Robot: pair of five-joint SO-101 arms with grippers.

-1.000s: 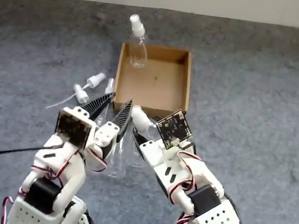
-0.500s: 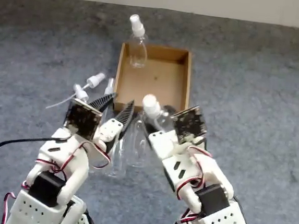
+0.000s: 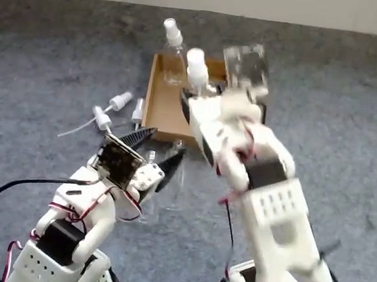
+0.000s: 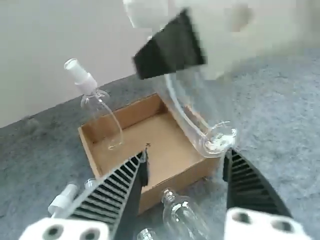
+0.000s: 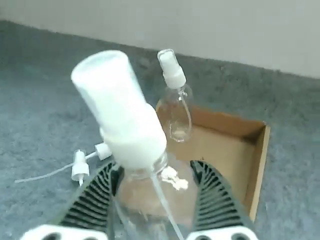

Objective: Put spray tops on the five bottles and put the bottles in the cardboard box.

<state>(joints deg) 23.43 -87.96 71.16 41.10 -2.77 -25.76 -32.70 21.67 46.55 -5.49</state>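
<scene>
My right gripper (image 5: 155,172) is shut on a clear bottle (image 5: 150,192) with a white spray top (image 5: 120,120), held up in the air at the cardboard box's (image 3: 151,91) near edge. From the high view the held bottle's spray top (image 3: 196,64) points up. In the left wrist view the held bottle's base (image 4: 202,117) hangs over the box's front wall (image 4: 172,177). Another capped bottle (image 3: 173,55) stands in the box's far left corner. My left gripper (image 3: 167,144) is open, just above two uncapped bottles (image 3: 171,182) lying on the carpet.
Three loose spray tops (image 3: 115,108) lie on the grey carpet left of the box, one with a long thin tube. A pale wall runs along the far edge. Bare carpet stretches right of the box.
My right arm has lifted the capped bottle off the carpet and carried it up and forward to the box. My left gripper has shifted a little to the right and stays open.
</scene>
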